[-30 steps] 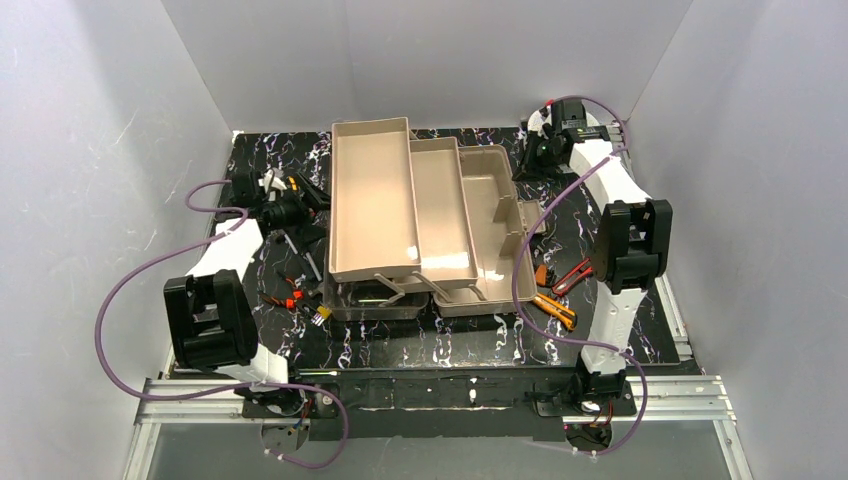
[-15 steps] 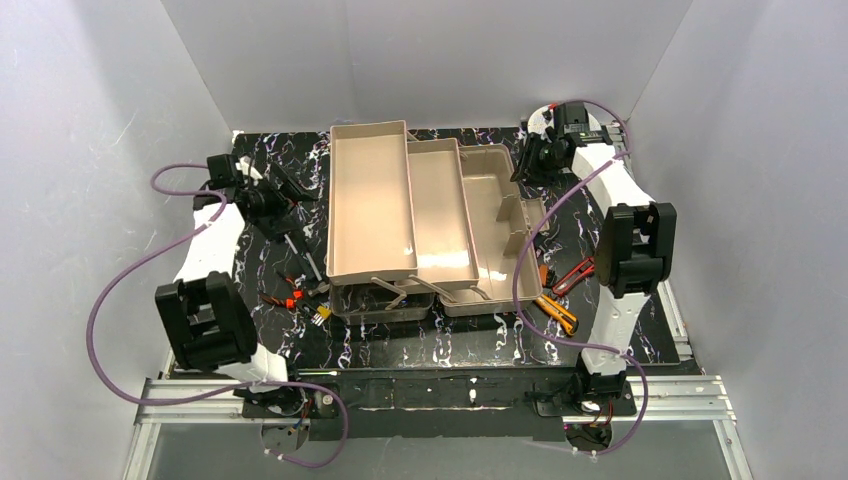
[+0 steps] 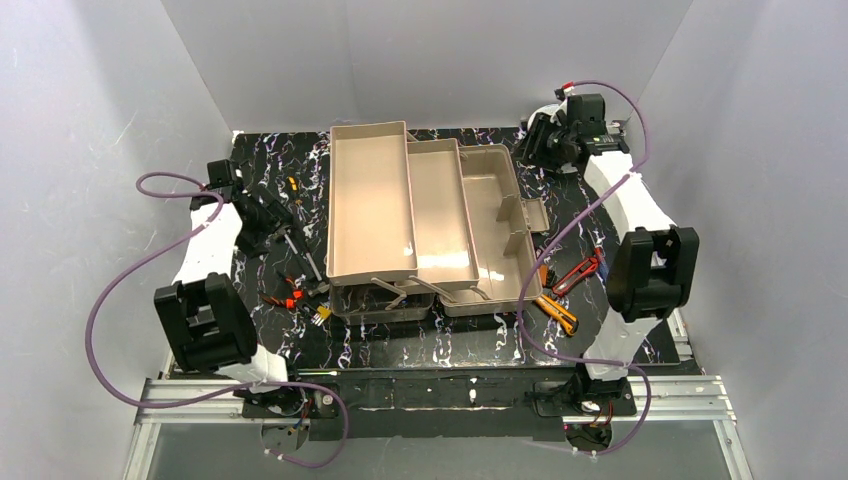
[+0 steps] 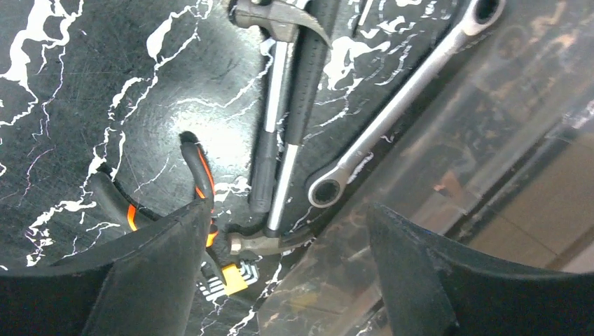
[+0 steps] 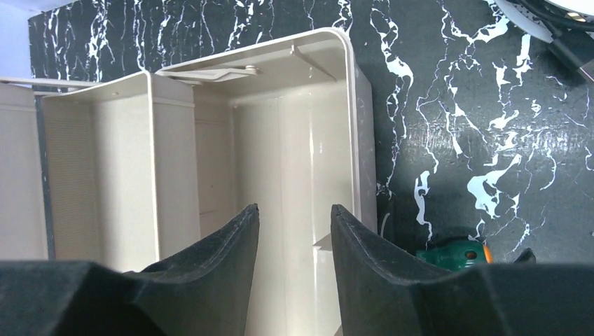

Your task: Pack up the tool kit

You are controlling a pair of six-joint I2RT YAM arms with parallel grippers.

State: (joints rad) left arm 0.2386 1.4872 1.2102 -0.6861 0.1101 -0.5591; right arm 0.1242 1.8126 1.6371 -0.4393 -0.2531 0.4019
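The tan toolbox [image 3: 495, 215] stands open mid-table, its two cantilever trays [image 3: 375, 200] swung out to the left. My left gripper [image 3: 283, 235] is open and empty, above two hammers [image 4: 279, 112], a ring wrench [image 4: 392, 119] and black-orange pliers [image 4: 198, 183], beside the translucent lid [image 4: 490, 175]. My right gripper [image 3: 540, 148] is open and empty at the toolbox's far right corner. In the right wrist view the gripper [image 5: 294, 210] hovers over the empty base bin [image 5: 301, 140]. A green screwdriver handle [image 5: 448, 253] lies right of the box.
A yellow knife [image 3: 555, 310] and red-handled pliers [image 3: 575, 270] lie on the black marbled mat right of the toolbox. Small orange tools [image 3: 290, 297] and a yellow piece [image 3: 322, 313] lie at its near left. White walls close in on three sides.
My left gripper pulled out to the left, then came nearer over the hammers. My right arm's elbow swung right and nearer, and its gripper rose at the far corner.
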